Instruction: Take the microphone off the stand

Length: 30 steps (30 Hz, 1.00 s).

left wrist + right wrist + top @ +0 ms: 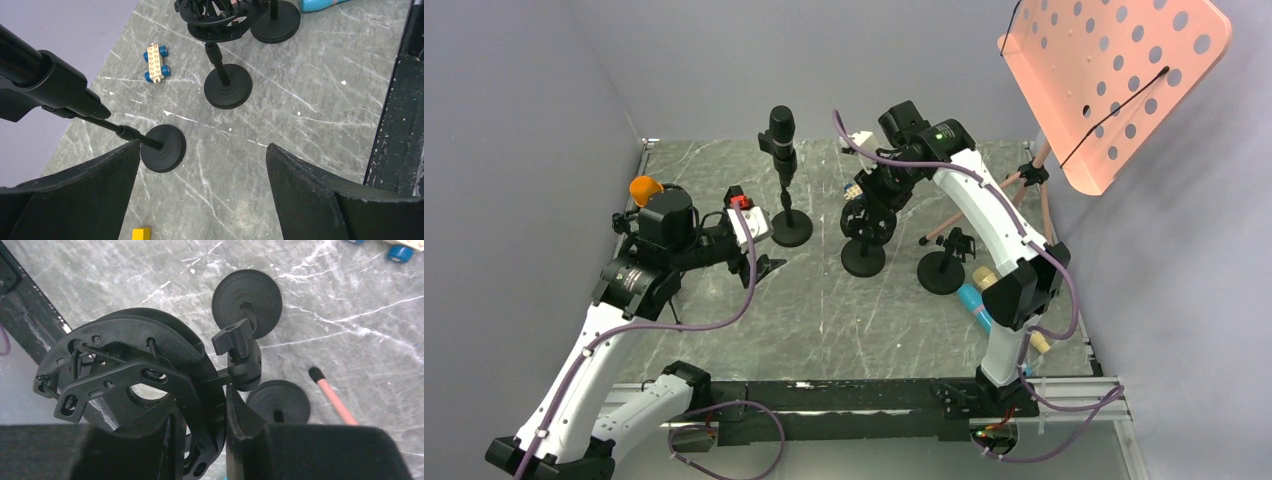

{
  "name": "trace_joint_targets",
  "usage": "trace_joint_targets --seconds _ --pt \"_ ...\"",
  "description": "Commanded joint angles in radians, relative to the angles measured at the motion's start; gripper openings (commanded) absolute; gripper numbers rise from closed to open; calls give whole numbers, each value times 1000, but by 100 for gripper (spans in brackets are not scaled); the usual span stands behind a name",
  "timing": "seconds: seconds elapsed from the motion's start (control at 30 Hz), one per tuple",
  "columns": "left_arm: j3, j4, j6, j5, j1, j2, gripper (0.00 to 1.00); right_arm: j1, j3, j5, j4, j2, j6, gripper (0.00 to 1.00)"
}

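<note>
The black microphone stands upright in its clip on a thin stand with a round base. In the left wrist view the microphone slants in from the upper left, and its stand's base lies by the left fingertip. My left gripper is open, high and just left of that base, and holds nothing. My right gripper is shut on the rim of a black shock mount, which sits on a second stand right of the microphone.
A third black stand base sits right of the second. A pink perforated music stand rises at the back right, one leg reaching down. An orange-headed microphone stands at the back left; a toy car, a yellow block and a blue object lie about.
</note>
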State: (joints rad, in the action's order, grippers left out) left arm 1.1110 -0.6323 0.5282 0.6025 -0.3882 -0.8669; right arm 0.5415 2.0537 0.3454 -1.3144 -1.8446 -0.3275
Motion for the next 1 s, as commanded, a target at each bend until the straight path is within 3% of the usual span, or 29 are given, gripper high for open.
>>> trace_joint_targets --seconds 0.0,0.1,0.27,0.4,0.53,0.77,0.83,0.97 --pt "15 24 -31 55 4 11 99 21 20 27 32 56 -11 12" --pt "-13 16 -29 76 1 24 99 30 24 73 28 95 -10 0" --pt "-161 78 -50 99 -11 84 99 44 -84 243 90 239 19 0" --pt "-283 194 -97 78 -53 126 98 53 -365 352 313 451 40 0" --pt "-308 237 -122 80 -130 65 94 61 -604 386 505 575 55 0" --pt "-342 379 -182 61 -204 -39 91 70 -702 419 614 621 67 0" --pt "-336 397 -189 108 -212 -77 86 72 -725 416 626 627 63 0" --pt "-266 326 -171 221 -235 -192 66 74 -739 436 619 627 47 0"
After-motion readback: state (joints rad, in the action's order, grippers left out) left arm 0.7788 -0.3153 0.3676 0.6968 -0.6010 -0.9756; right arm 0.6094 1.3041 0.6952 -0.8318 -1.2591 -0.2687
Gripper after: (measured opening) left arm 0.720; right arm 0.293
